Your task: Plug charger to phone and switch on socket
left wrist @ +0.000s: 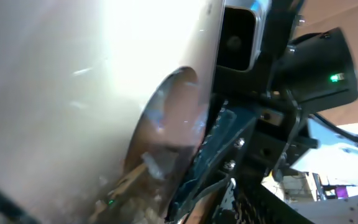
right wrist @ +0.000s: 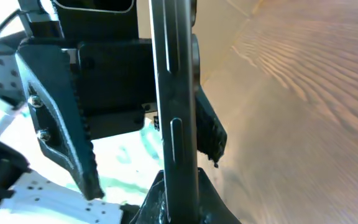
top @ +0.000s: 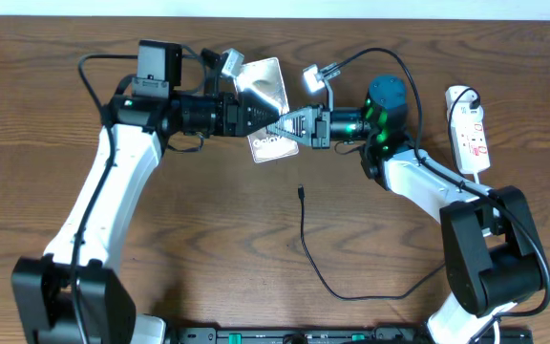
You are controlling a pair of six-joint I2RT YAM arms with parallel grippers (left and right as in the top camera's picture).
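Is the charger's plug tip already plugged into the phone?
No, the overhead view shows the charger's plug tip lying loose on the table, well apart from the phone.

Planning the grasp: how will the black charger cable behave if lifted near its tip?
The charger cable is thin and lies in a loose curve on the table, so it is probably floppy and light, its length trailing behind. Its plug tip looks small, so it may twist or slip in a grip.
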